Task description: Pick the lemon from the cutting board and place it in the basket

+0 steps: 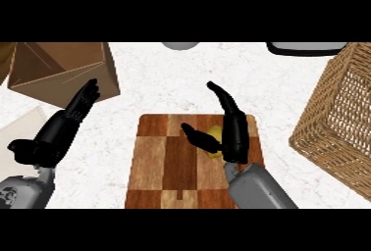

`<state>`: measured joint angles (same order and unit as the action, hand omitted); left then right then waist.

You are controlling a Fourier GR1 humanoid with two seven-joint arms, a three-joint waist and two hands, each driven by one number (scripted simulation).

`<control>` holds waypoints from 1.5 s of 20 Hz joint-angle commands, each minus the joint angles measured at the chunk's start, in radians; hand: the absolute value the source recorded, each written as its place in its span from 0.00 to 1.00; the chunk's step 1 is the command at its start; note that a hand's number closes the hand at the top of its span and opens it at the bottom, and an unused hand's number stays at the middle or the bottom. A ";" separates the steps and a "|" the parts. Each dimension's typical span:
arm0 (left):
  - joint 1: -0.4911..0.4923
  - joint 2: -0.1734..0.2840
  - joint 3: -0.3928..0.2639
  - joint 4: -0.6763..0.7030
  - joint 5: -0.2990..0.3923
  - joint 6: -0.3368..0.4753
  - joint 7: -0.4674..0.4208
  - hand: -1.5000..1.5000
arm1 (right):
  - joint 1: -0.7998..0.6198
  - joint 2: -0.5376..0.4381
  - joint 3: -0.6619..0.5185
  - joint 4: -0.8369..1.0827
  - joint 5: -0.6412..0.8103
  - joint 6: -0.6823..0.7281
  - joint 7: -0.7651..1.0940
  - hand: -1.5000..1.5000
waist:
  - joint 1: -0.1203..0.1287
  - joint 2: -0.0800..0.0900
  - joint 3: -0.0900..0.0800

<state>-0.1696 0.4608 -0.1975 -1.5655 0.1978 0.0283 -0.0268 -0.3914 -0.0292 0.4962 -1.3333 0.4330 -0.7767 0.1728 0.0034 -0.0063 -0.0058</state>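
Bare counter (275,93) separates cutting board (156,162) from basket (340,117).

We see the lemon (213,133) as a small yellow patch on the wooden cutting board (163,162), in the board's upper right part; it is mostly hidden, so its shape is hard to judge. The woven wicker basket (333,122) stands right of the board, apart from it, apparently tilted.

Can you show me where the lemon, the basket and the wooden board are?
lemon (214,131): head view, yellow bit showing between thumb and fingers of the right hand.
basket (334,117): head view, its woven side wall.
board (165,162): head view, bare wood left of the hand.
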 commanded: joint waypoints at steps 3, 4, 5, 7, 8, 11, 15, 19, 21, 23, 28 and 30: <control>-0.004 -0.003 0.018 0.034 -0.009 0.015 0.001 0.50 | -0.081 -0.033 -0.018 0.105 0.334 -0.046 0.349 0.00 | -0.055 -0.018 -0.007; 0.010 -0.004 0.013 0.027 -0.002 0.012 0.007 0.50 | -0.111 -0.044 -0.040 0.122 0.369 -0.019 0.403 0.00 | -0.054 -0.024 -0.009; 0.011 0.009 0.030 0.042 0.001 0.006 -0.002 0.50 | -0.127 -0.054 -0.031 0.129 0.406 0.036 0.457 0.00 | -0.057 -0.025 -0.010; 0.021 -0.014 0.004 0.026 -0.018 0.025 -0.003 0.50 | -0.155 -0.100 -0.032 0.126 0.445 0.169 0.558 0.00 | -0.067 -0.032 -0.009; 0.028 -0.006 0.012 0.026 -0.016 0.026 0.000 0.50 | -0.156 -0.095 -0.013 0.151 0.458 0.233 0.607 0.00 | -0.058 -0.034 -0.011; 0.003 0.015 0.035 0.029 0.001 0.010 0.022 0.50 | -0.182 -0.096 0.028 0.104 0.427 0.468 0.740 0.00 | -0.066 -0.035 -0.007; 0.015 -0.018 0.006 0.023 -0.014 0.020 0.008 0.50 | -0.294 0.002 0.030 0.001 0.351 0.717 0.969 0.00 | -0.047 -0.029 -0.002; 0.017 0.004 0.030 0.016 -0.003 0.006 0.007 0.50 | -0.334 0.022 0.007 -0.173 0.280 0.911 1.148 0.00 | -0.054 -0.029 0.002; 0.031 -0.020 0.020 0.033 -0.010 0.013 -0.014 0.50 | -0.349 0.008 -0.015 -0.254 0.261 0.990 1.216 0.00 | -0.059 -0.023 0.002; 0.049 -0.012 0.029 0.015 -0.008 0.015 -0.012 0.50 | -0.310 0.012 -0.007 -0.336 0.275 1.007 1.288 0.00 | -0.057 -0.024 0.003; 0.022 -0.012 0.036 0.020 -0.003 -0.004 -0.013 0.50 | -0.254 0.008 -0.019 -0.492 0.274 1.098 1.313 0.00 | -0.061 -0.016 0.003; 0.029 -0.022 0.015 -0.014 -0.026 0.017 0.008 0.50 | -0.242 -0.044 -0.061 -0.523 0.268 1.126 1.313 0.00 | -0.048 -0.012 0.005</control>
<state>-0.1296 0.4490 -0.1676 -1.5582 0.1885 0.0349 -0.0363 -0.6329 -0.0487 0.4633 -1.7549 0.7178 0.1617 1.2250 -0.0498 -0.0248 -0.0027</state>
